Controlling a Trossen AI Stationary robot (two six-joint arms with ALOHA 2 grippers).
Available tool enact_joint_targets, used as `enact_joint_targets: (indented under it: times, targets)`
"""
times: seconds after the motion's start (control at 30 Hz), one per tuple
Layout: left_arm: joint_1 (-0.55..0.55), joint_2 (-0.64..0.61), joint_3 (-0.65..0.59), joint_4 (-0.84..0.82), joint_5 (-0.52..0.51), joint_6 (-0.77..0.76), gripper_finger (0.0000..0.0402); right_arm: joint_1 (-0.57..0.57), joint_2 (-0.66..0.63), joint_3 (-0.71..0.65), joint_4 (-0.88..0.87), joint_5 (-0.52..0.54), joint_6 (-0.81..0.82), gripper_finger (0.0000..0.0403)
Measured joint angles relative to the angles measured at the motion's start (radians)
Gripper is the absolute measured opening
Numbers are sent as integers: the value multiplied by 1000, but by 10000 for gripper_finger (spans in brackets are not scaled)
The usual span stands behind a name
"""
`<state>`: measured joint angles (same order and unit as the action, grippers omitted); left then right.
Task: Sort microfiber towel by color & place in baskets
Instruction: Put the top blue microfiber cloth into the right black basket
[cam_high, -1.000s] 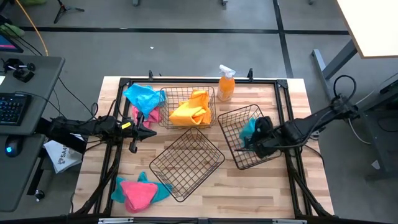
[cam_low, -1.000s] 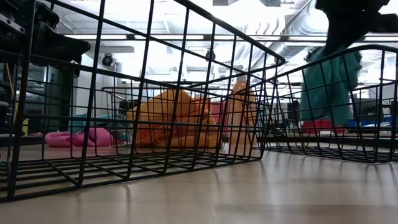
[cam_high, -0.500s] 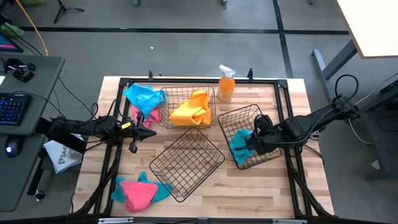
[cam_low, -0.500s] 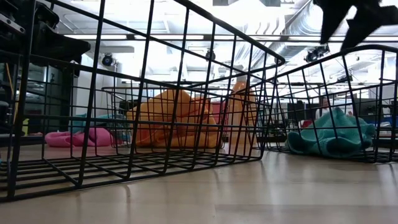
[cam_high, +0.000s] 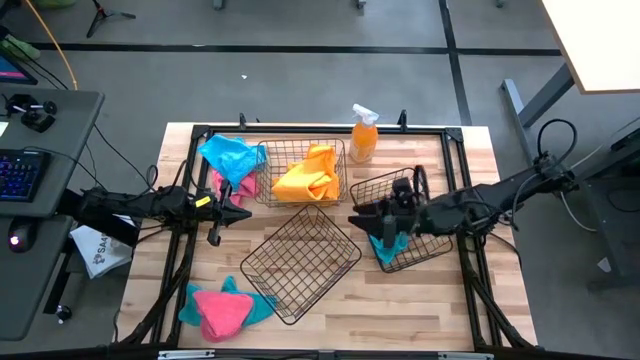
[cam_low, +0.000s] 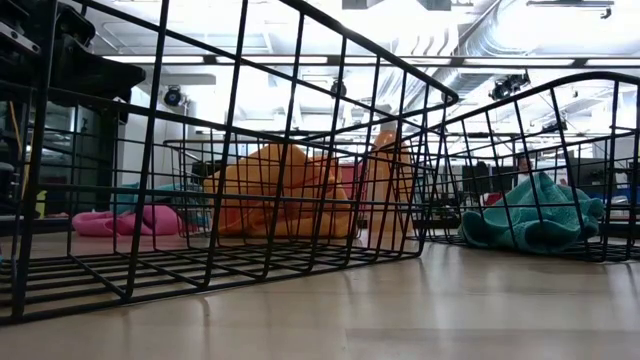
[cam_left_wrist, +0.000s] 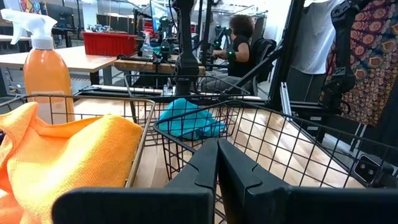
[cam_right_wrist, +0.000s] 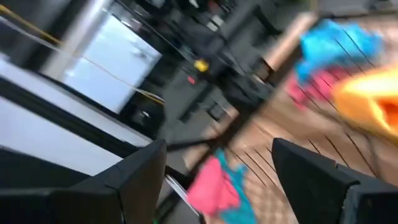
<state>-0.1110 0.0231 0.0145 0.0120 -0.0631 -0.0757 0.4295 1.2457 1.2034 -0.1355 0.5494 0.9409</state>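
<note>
1. The spray bottle (cam_high: 363, 134) is the landmark: orange with a white trigger, standing upright at the far edge of the wooden table (cam_high: 440, 310).
2. Just beside the bottle, toward the left arm, stands the far basket (cam_high: 300, 172), made of thin dark wire grid. An orange towel (cam_high: 308, 176) lies crumpled inside it, soft and fuzzy, filling much of it.
3. On the near side of the bottle, toward the right arm, stands the right basket (cam_high: 400, 220), turned at an angle. A teal towel (cam_high: 389, 243) lies bunched in its near corner; in the low view (cam_low: 532, 213) it rests on the basket floor as a low rumpled heap.
4. The right gripper (cam_high: 372, 221) hovers above this basket, over its edge facing the middle of the table. Its fingers (cam_right_wrist: 323, 180) are spread wide apart and hold nothing.
5. The middle basket (cam_high: 300, 260) sits nearer than the bottle, turned like a diamond, with no cloth in it.
6. Well away from the bottle, beyond the far basket, a blue towel (cam_high: 230, 155) lies on a pink towel (cam_high: 222, 185) on the table.
7. At the near edge on the same side, a second pink towel (cam_high: 220, 310) lies on a teal one (cam_high: 260, 305).
8. The left gripper (cam_high: 238, 213) waits near the blue towel, pointing toward the middle basket. Its fingers (cam_left_wrist: 199, 171) are pressed together, with nothing between them.
</note>
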Motion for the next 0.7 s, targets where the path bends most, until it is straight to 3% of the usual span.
enact_joint_targets:
  times: [0.13,0.27,0.43,0.57,0.7]
  targets:
    - [0,2,-1,93,-4,-1,0,0,-4,0,58,17,-43,288]
    - [-2,2,-1,418,-9,-191,0,0,-4,0,54,53,-45,288]
    - [-2,6,6,746,-247,-364,0,-37,-3,0,39,79,-104,288]
    - [-1,95,110,625,-341,-403,8,-119,-3,0,11,79,-160,288]
    - [5,294,311,376,-459,-385,43,-240,-3,0,-36,21,-214,288]
